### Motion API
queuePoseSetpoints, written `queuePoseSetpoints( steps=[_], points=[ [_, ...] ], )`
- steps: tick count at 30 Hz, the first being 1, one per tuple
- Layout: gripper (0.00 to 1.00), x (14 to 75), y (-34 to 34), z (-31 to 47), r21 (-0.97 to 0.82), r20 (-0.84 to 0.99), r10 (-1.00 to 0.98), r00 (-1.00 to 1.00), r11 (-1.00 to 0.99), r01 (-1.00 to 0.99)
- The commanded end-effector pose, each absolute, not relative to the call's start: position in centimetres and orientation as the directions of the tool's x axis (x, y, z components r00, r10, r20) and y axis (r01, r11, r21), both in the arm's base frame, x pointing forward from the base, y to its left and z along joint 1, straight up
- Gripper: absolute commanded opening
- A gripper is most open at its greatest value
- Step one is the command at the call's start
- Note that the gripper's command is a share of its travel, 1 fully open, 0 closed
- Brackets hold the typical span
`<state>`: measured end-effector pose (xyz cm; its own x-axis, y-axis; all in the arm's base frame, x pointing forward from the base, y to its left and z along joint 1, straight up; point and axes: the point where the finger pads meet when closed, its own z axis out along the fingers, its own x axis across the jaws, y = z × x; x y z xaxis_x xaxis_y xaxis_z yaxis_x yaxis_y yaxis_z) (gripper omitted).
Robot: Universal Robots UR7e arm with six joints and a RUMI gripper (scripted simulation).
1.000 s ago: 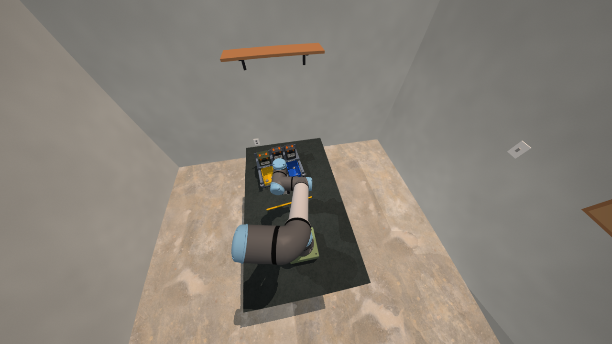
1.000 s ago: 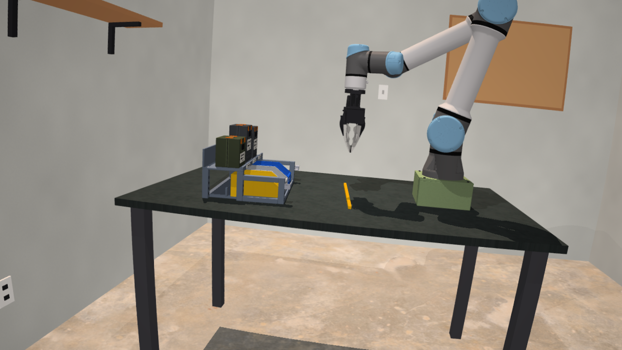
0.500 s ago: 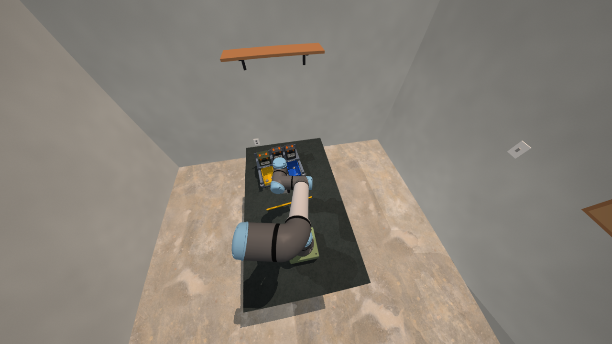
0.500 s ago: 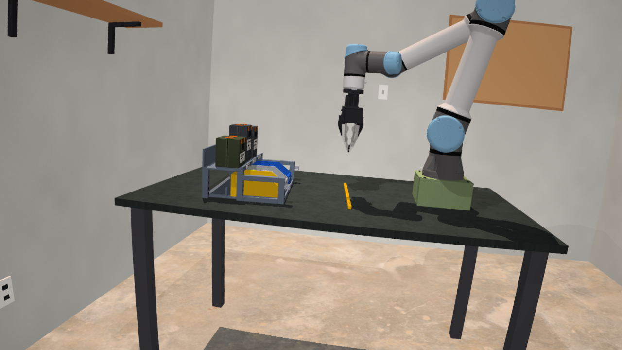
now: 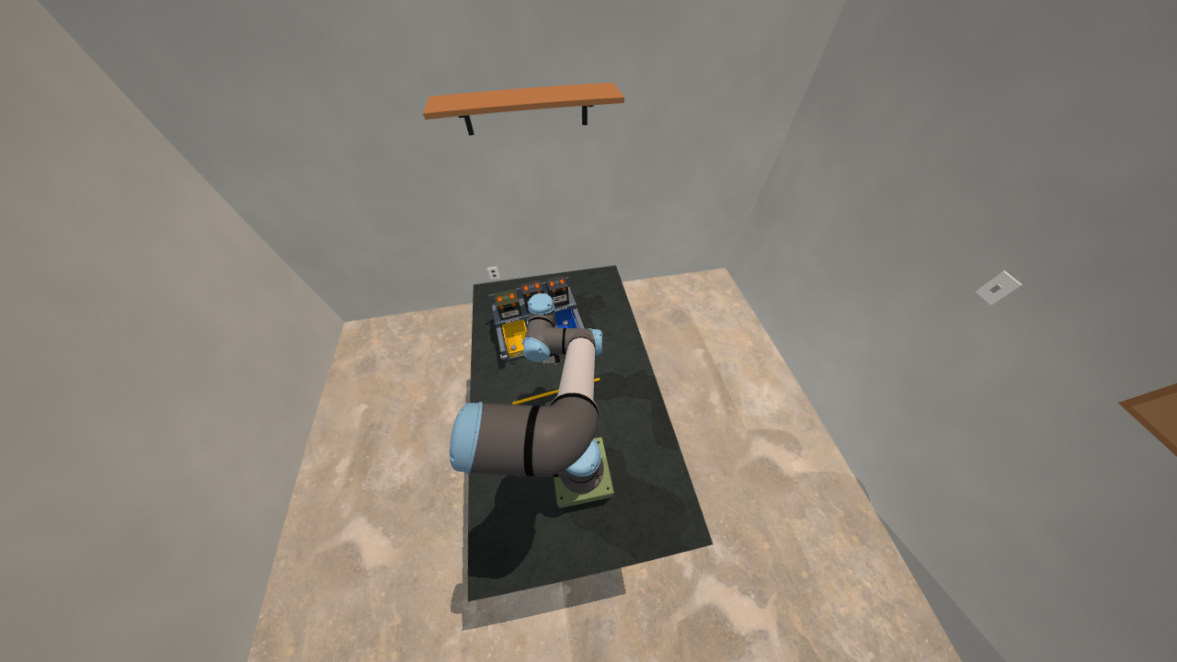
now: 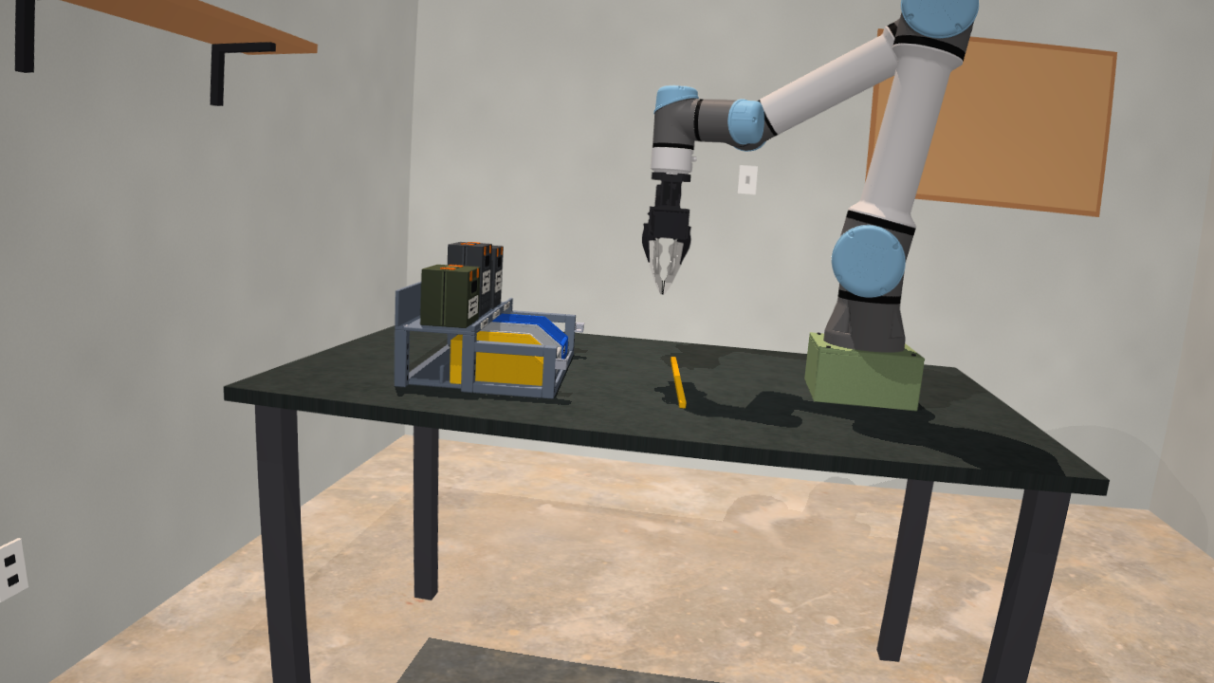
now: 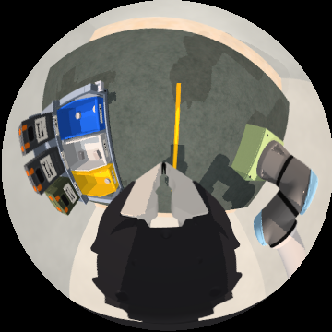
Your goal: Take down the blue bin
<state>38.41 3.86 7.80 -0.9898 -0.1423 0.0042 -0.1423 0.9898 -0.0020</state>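
The blue open bin (image 7: 81, 119) sits in the grey metal shelf rack (image 6: 479, 352) at the table's far end, beside a grey bin (image 7: 88, 152) and a yellow bin (image 7: 95, 181). It also shows in the side view (image 6: 534, 325) and from above (image 5: 565, 317). A small pale part lies inside it. My gripper (image 6: 663, 285) is shut and empty. It hangs well above the table, pointing down, between the rack and the arm's base. In the wrist view its fingertips (image 7: 164, 171) meet over the table, to the right of the rack.
A thin yellow rod (image 6: 677, 381) lies on the table under the gripper, also in the wrist view (image 7: 177, 124). Three dark boxes (image 6: 462, 280) stand on the rack's upper level. The arm's green base block (image 6: 862, 374) stands at the right. A wooden wall shelf (image 5: 523, 100) hangs high.
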Motion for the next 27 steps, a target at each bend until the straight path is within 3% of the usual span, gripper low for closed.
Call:
queuePoseSetpoints(
  steps=[1, 27],
  points=[
    [0.00, 40.8, 3.1, 7.8, -0.002, 0.004, -0.142, -0.990, 0.990, -0.142],
    [0.00, 54.0, -1.2, 7.7, -0.002, 0.004, -0.142, -0.990, 0.990, -0.142]
  ],
)
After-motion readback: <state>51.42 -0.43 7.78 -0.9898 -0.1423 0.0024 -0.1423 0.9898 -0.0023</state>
